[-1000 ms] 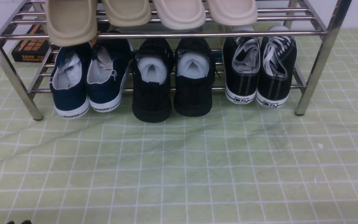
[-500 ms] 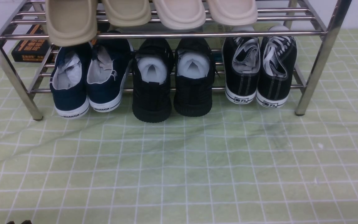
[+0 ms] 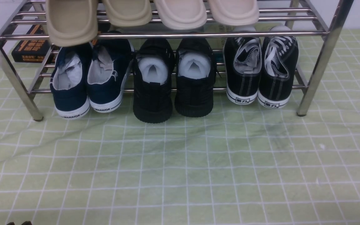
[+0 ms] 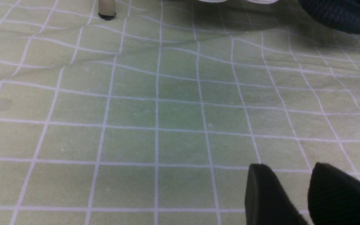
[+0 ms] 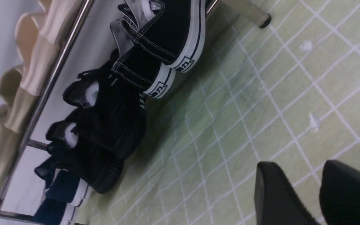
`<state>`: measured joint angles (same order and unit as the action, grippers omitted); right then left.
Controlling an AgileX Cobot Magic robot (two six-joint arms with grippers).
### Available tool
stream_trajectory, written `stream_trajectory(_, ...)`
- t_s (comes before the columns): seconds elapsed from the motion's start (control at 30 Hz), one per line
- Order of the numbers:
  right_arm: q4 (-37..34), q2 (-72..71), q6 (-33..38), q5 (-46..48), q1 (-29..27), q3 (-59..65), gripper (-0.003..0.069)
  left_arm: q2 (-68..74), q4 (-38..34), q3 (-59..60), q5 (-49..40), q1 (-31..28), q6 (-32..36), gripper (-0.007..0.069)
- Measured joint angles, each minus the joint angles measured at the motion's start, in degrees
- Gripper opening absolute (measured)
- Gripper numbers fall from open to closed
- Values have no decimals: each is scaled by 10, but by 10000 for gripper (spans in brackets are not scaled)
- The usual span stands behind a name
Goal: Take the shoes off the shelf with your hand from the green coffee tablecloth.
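The shoes (image 3: 261, 72), black canvas with white laces and white soles, stand heels outward at the right end of the lower tier of the chrome shelf (image 3: 167, 35). The right wrist view also shows the shoes (image 5: 164, 40), well away from my right gripper (image 5: 298, 164), which is open above the green coffee tablecloth (image 3: 180, 168) with only cloth between its fingers. My left gripper (image 4: 289, 165) is open too, low over the tablecloth (image 4: 167, 109) with nothing in it. In the front view only the tips of the left gripper (image 3: 19, 223) show at the bottom edge; the right gripper is out of that view.
On the lower tier a navy white-soled pair (image 3: 86, 78) stands at the left and an all-black pair (image 3: 173, 81) in the middle. Beige slippers (image 3: 152, 12) overhang the top tier. A dark book (image 3: 31, 47) lies behind the left side. Shelf legs (image 3: 305, 109) rest on the cloth.
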<state>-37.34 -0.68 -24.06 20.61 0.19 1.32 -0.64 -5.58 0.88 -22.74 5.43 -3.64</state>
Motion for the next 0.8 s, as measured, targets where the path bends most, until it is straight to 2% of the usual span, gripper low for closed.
stream_trajectory(0.2, -17, 0, 21, -1, 0, 0, 242, 0, 0, 0, 0, 0, 0, 242)
stream_trajectory(0.37, -10, 0, 106, -43, 0, -38, 223, 0, 0, 0, 0, 0, 0, 242)
stream_trajectory(0.47, 3, 35, 209, -71, 0, -105, 129, 0, 0, 0, 0, 0, 0, 242)
stream_trajectory(0.53, 5, 64, 241, -63, 0, -133, 88, 0, 0, 0, 0, 0, 0, 242)
stream_trajectory(0.57, 9, 118, 288, -30, 0, -166, 28, 0, 0, 0, 0, 0, 0, 242)
stream_trajectory(0.63, 14, 191, 341, 38, 0, -209, -10, 0, 0, 0, 0, 0, 0, 242)
stream_trajectory(0.8, 20, 374, 435, 214, 0, -307, -13, 0, 0, 0, 0, 0, 0, 242)
